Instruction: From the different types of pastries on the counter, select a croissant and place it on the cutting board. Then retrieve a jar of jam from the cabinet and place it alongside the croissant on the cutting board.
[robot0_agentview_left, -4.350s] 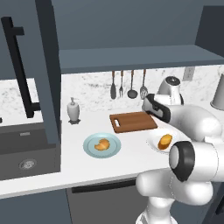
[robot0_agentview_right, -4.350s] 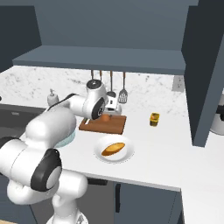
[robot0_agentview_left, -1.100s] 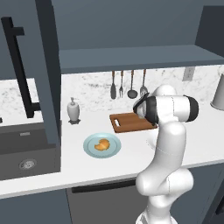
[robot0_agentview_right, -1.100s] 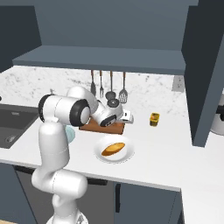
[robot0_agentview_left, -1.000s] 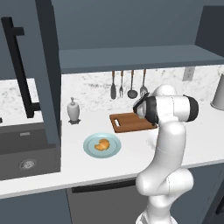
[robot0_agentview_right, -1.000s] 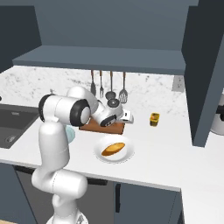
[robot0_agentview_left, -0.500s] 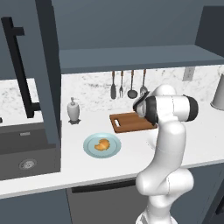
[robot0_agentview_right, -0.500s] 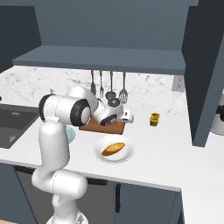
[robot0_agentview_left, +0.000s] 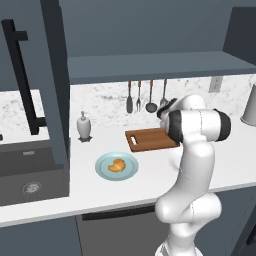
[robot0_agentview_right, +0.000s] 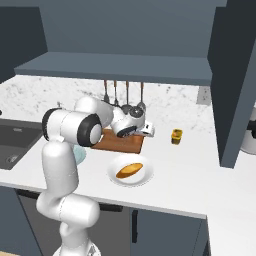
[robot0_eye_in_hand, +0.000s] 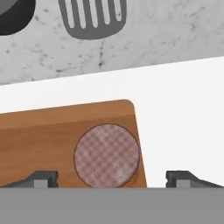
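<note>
Fingers (robot0_eye_in_hand: 42, 178) that were pinched shut a second ago now stand spread wide as I watch from my remote desk, one dark tip on each side of the jar of jam (robot0_eye_in_hand: 107, 155) with a gap on both sides, so the gripper (robot0_eye_in_hand: 111, 179) has hold of nothing. Seen from above through the hand camera, the jar shows as a round pinkish chequered lid, standing on the cutting board (robot0_eye_in_hand: 39, 131) close to its right end and far edge. Since the earliest frame my arm has also risen from a low crouch over the counter (robot0_agentview_left: 150, 177) to an upright column, with the hand (robot0_agentview_right: 141, 130) reaching over the right end of the board. Far behind the board, a dark slotted spatula (robot0_eye_in_hand: 92, 17) hangs against the marbled wall. The croissant (robot0_agentview_left: 117, 165) lies on the light-blue plate (robot0_agentview_left: 102, 169), near and to the left of the board, well apart from the jar. A long roll (robot0_agentview_right: 130, 170) sits on a white dish (robot0_agentview_right: 112, 176) nearer the counter's front edge, right of the plate. A small yellow jar (robot0_agentview_right: 176, 136) stands on the counter to the right of the board, and a white soap pump bottle (robot0_agentview_left: 83, 126) to its left, beside the open cabinet door (robot0_agentview_left: 52, 80)
</note>
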